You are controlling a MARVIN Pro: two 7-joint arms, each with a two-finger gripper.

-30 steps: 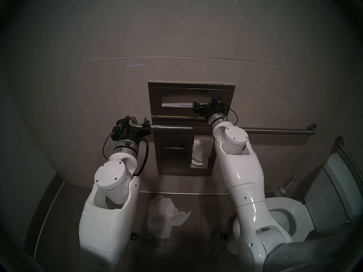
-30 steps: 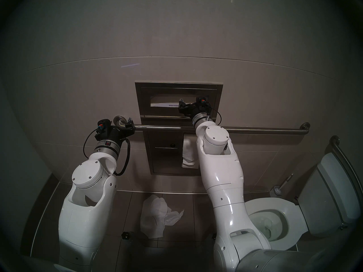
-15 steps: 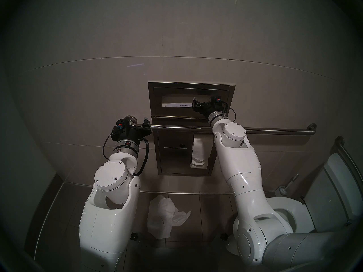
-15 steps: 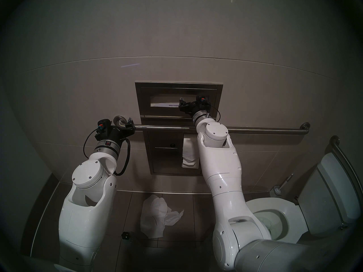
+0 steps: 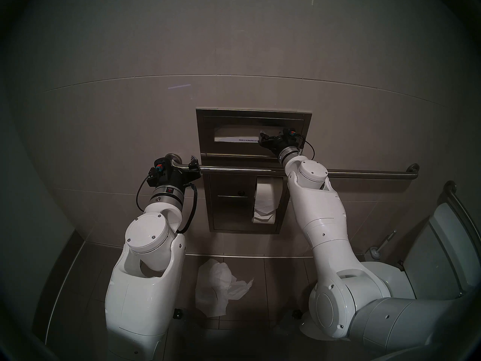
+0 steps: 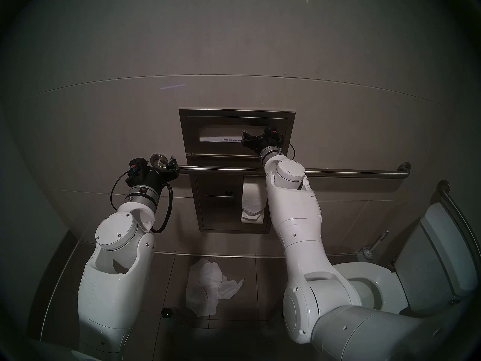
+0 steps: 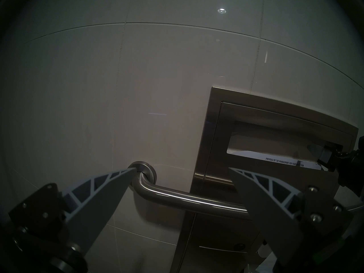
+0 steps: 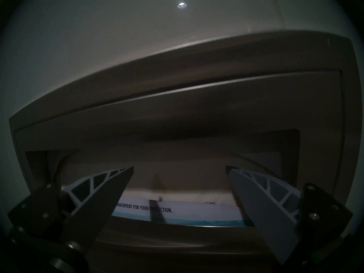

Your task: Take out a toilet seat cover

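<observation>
- Right gripper point(image 8: 179, 169) crept closer into dispenser point(image 5: 307, 118) slot since a sec ago, fingers apart, gripping nothing.
- Seat cover point(image 8: 197, 207) untouched; pinch prob. next.
- Left gripper point(image 7: 181, 170) apart, idle by grab bar point(image 7: 189, 198).

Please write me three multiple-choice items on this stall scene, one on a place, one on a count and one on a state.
1. Where is the right pincer?
A. at the dispenser slot
B. over the toilet
C. on the floor

2. How many toilet-paper rolls show in the lower recess?
A. none
B. one
C. three

3. How do the right pincer's jaws stand?
A. shut on the grab bar
B. shut on paper
C. open, holding nothing

Answers:
1 A, the head view shows it at the slot's right end.
2 B, a single white roll hangs there.
3 C, the wrist view shows the fingers spread before the seat cover pack.
</observation>
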